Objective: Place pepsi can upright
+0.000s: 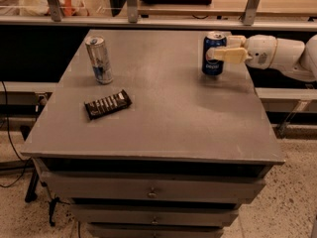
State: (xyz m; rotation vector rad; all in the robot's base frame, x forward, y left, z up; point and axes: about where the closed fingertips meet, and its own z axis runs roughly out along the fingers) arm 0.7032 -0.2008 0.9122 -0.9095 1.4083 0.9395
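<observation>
1. Grey tabletop [163, 123] is filling most of the view, sitting on a stack of drawers [153, 192] whose fronts are facing the near side.
2. At the far left of the top, a slim silver-and-blue can [99, 59] is standing upright, well apart from everything on the right.
3. Just nearer than that can, a dark wrapped snack bar [107, 104] is lying flat, angled so its right end is pointing slightly farther away.
4. Toward the far right corner, the pepsi can [214, 66] is standing upright, silver top up and its round logo facing the near side. Its base is sitting at the level of the tabletop, with a shadow directly beneath it. It is not possible to tell whether its weight is resting on the surface.
5. The gripper [220, 47] is reaching in sideways from the right and releasing the pepsi can. One cream finger [229, 55] is lying across the front of the can over the logo, and the other is showing behind the rim.
6. Farthest right, the white arm [282, 56] is extending level from the gripper past the right edge of the table.
</observation>
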